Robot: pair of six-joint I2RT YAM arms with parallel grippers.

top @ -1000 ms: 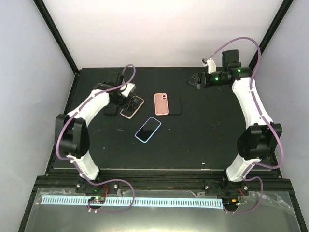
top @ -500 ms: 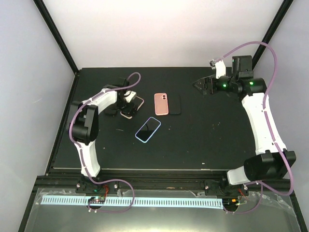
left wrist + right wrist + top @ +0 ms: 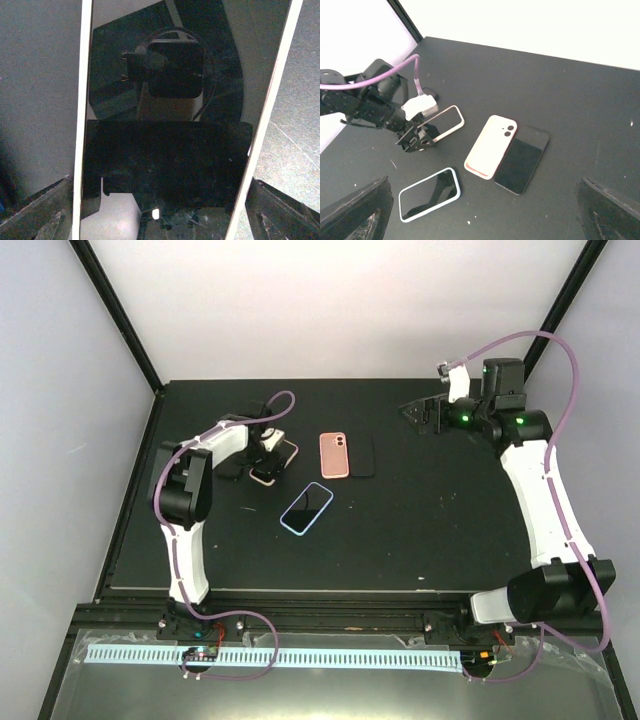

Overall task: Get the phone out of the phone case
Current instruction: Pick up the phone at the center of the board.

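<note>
A phone in a cream case [image 3: 274, 462] lies screen up at the back left of the black table. My left gripper [image 3: 262, 452] is low over its near end, open. In the left wrist view the phone's dark screen [image 3: 170, 165] fills the frame, the case's cream edges [image 3: 82, 125] run down both sides, and my fingers [image 3: 45, 220] stand outside those edges. My right gripper [image 3: 420, 415] hangs open and empty at the back right. The right wrist view shows the cream-cased phone [image 3: 439, 123] and the left gripper [image 3: 417, 137] on it.
A pink case [image 3: 335, 455] lies face down mid-table with a bare black phone [image 3: 362, 455] beside it. A phone in a light blue case [image 3: 307, 508] lies nearer the front. A small black object [image 3: 228, 469] sits left of the cream-cased phone.
The left arm has folded up and brought its gripper down over the cream-cased phone. The right arm has drawn back to the right, its gripper still open.
</note>
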